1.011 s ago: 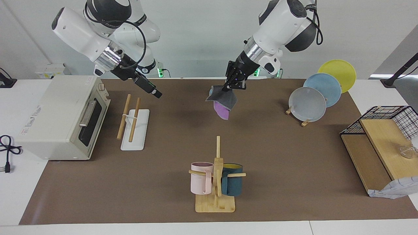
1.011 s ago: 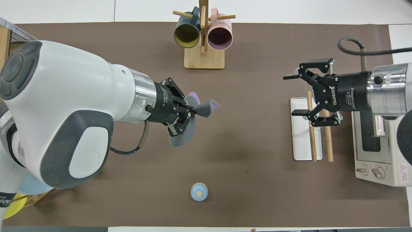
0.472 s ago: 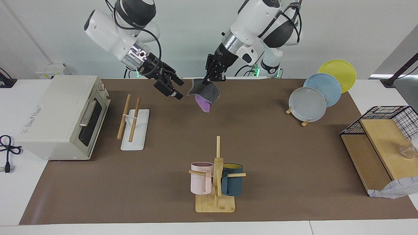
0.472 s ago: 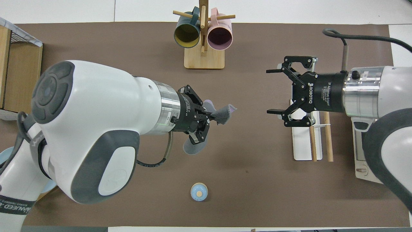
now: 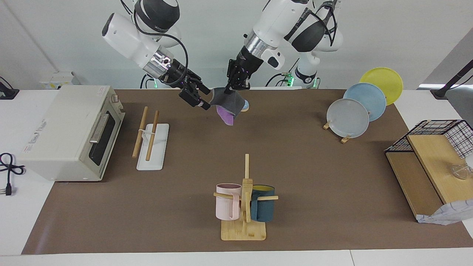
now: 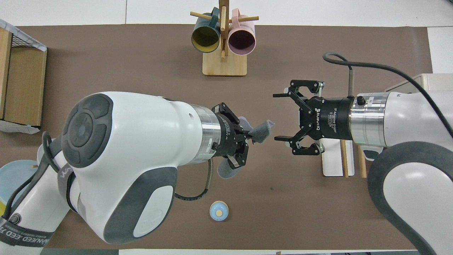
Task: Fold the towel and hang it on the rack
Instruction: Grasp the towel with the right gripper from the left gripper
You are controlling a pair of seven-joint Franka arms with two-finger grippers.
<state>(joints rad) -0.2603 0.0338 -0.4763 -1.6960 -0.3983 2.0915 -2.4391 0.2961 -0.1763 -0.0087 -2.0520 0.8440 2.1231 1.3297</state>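
Up in the air over the middle of the brown mat, the left hand (image 5: 230, 88) is pinching the towel (image 5: 226, 104) by one gathered corner, its fingertips pressed together on the cloth. The towel is hanging down in loose folds, dark grey outside with purple showing at the lower edge, clear of the counter (image 5: 236, 259).

Facing it, the right hand (image 6: 279, 117) is hovering with its fingers spread wide, holding nothing. In the facing view its tips are looking as if they are just beside the towel's edge; from overhead a small gap is showing between them and the cloth.

Toward the right arm's end, the rack (image 5: 149, 142) is standing bare on the mat beside the toaster oven (image 5: 70, 133). From overhead, the right arm is covering much of the rack and oven.

A small blue round object (image 6: 219, 211) is sitting near the robots, half hidden by the towel in the facing view; what it is I cannot tell.
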